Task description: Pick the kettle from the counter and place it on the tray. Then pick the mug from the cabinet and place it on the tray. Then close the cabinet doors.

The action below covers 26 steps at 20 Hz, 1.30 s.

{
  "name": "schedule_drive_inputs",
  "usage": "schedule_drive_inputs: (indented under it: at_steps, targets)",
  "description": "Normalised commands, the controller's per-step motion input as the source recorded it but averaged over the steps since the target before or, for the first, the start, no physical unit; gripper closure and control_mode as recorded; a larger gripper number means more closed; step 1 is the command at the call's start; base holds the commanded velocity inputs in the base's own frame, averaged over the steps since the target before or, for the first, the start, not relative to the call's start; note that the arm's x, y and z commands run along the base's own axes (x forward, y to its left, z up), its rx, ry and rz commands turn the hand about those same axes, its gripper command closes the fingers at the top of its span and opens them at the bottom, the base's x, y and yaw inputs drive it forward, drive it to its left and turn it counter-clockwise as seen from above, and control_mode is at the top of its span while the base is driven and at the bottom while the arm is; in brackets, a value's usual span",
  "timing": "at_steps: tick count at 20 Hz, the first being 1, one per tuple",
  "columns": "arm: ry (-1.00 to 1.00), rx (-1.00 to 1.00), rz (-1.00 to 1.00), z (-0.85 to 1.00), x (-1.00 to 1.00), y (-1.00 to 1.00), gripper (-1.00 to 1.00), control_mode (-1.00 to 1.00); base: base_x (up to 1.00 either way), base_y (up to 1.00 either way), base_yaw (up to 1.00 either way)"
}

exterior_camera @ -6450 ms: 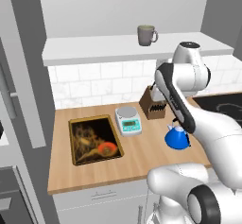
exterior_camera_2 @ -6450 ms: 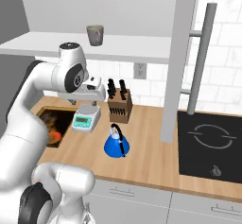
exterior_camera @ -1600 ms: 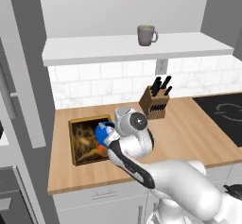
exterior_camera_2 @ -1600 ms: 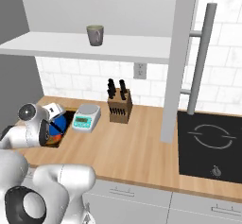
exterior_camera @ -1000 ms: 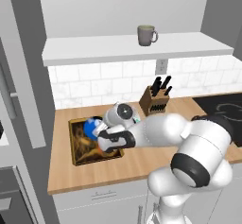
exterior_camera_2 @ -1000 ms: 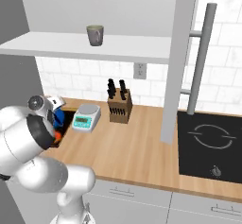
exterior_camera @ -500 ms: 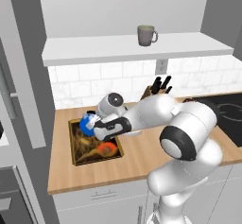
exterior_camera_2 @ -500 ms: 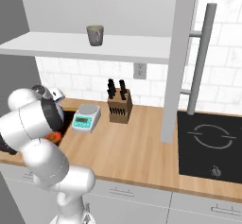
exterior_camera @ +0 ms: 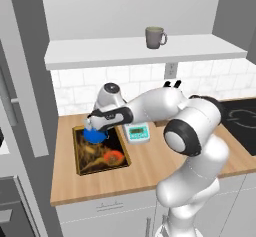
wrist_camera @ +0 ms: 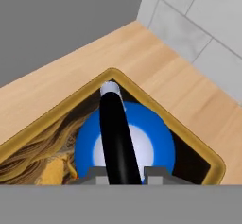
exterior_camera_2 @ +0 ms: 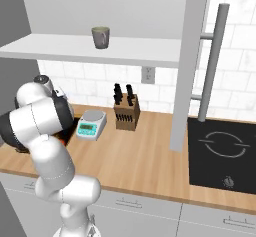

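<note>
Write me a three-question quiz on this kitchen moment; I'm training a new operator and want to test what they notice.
1. True or false: the kettle is over the tray, near its back corner.
2. Where is the mug?
A. on the tray
B. on the cabinet shelf
C. on the stovetop
3. Fill in: the arm's jaws are closed on the kettle's black ____.

Key
1. True. In the hand view the blue kettle sits inside the tray's corner.
2. B. It stands upright on the white shelf, above the counter.
3. Handle. The arched handle runs straight up between the fingertips.
</note>
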Motion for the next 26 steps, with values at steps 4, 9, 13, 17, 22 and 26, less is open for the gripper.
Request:
schedule_drive_inputs:
  at_steps: [4, 9, 13, 17, 22, 26]
  targets:
    - [0.11, 0.00, 0.02, -0.14, 0.00, 0.01, -1.00, -1.00, 0.00, 0.00, 0.00]
    - [0.00, 0.00, 0.02, 0.00, -0.03, 0.00, -1.00, -1.00, 0.00, 0.00, 0.00]
    - [0.00, 0.00, 0.00, 0.00, -0.10, 0.00, -1.00, -1.00, 0.00, 0.00, 0.00]
    - [0.00, 0.00, 0.00, 0.00, -0.12, -0.01, -1.00, -1.00, 0.00, 0.00, 0.00]
    - [0.01, 0.01, -0.11, 0.00, -0.43, -0.10, -1.00, -1.00, 0.00, 0.00, 0.00]
    - [0.01, 0.02, -0.21, 0.00, -0.57, -0.11, -1.00, -1.00, 0.00, 0.00, 0.00]
